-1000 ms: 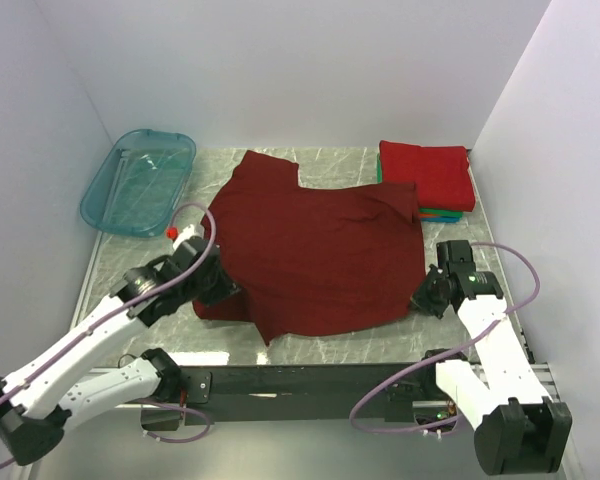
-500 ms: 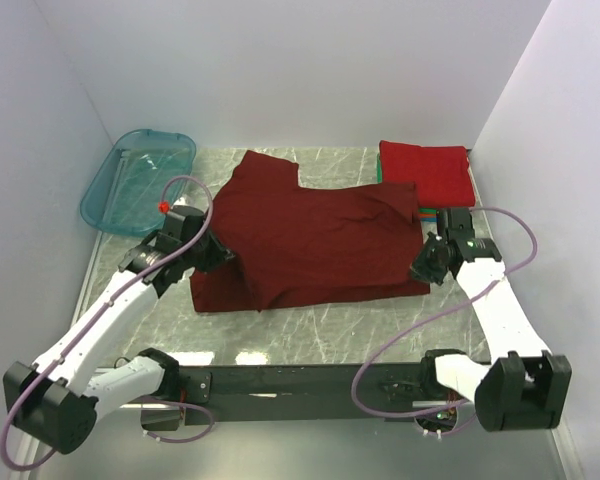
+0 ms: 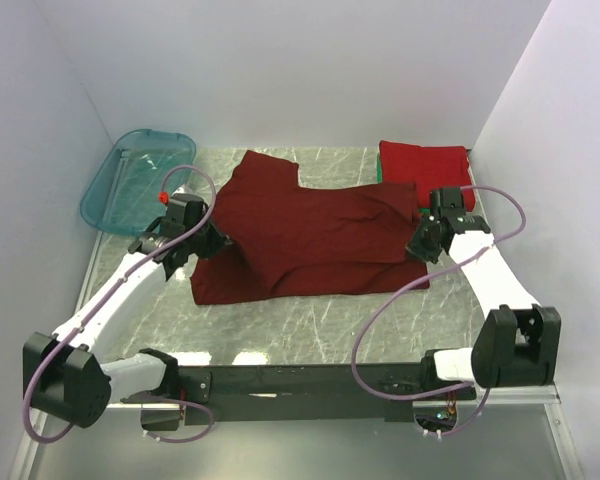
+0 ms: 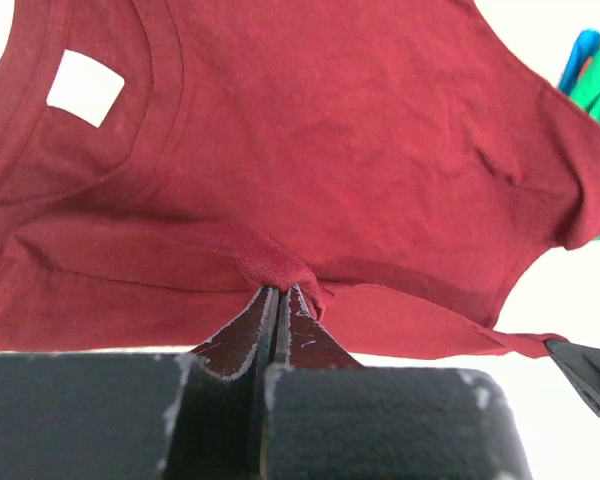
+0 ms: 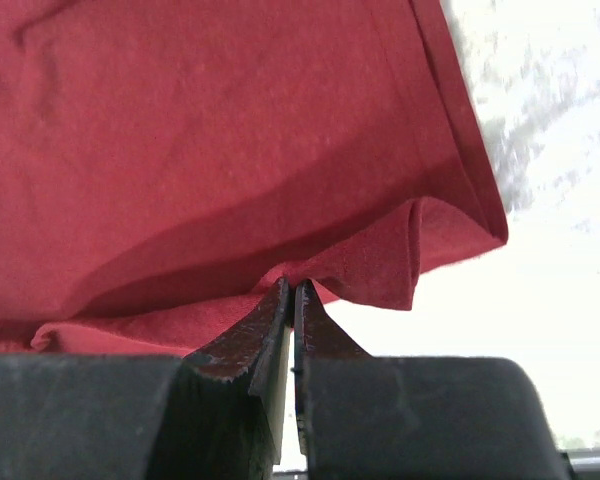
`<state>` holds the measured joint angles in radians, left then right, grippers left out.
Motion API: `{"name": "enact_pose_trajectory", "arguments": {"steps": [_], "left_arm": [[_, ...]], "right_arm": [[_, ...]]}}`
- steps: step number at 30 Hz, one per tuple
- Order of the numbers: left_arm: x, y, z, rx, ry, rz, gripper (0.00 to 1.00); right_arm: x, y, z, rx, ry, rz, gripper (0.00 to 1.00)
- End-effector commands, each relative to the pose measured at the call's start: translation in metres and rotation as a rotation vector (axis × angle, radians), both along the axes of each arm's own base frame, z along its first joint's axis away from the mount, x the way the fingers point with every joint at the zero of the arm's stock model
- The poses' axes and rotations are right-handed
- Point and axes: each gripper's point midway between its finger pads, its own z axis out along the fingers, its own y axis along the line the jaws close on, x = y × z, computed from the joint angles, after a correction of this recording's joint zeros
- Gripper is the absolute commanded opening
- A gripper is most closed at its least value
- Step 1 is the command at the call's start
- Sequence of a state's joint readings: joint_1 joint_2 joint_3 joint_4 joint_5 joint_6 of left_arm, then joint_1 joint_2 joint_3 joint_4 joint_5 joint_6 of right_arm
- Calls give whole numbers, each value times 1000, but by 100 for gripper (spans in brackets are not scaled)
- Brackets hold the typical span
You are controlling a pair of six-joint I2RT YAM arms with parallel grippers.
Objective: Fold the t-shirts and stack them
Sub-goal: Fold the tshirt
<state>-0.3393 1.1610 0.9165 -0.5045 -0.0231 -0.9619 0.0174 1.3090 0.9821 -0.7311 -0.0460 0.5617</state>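
Left gripper (image 3: 212, 243): jaws shut on a pinch of the shirt (image 3: 320, 235), at its left side. Right gripper (image 3: 417, 250): jaws closed on a pinch of the same shirt, at its right edge.

Shirt: maroon, spread on the table (image 3: 310, 325), long axis left to right, spanning between my two grips. Its white label (image 4: 85, 87) shows beyond the left jaws. The main body lies beyond both jaws, away from my bases. I judge the fold line runs across from grip to grip.

Stack (image 3: 427, 172): far right corner, red on top, a green edge under it. It is just beyond the right gripper, so the right arm is nearer.

Tub (image 3: 140, 185): far left, no shirt seen in it.

Step judged: a fold is in hand and the shirt is not yet on the stack.
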Motion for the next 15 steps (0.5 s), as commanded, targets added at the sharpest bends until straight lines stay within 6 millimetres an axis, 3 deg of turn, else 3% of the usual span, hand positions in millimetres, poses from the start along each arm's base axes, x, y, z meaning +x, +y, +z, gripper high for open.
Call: {"name": "enact_pose_trajectory", "arguments": {"steps": [1, 15], "left_arm": [[28, 0, 27, -17, -112, 11, 0], [93, 3, -8, -4, -116, 27, 0]], "right_arm": [[27, -6, 14, -46, -76, -1, 7], [62, -15, -20, -107, 2, -10, 6]]}}
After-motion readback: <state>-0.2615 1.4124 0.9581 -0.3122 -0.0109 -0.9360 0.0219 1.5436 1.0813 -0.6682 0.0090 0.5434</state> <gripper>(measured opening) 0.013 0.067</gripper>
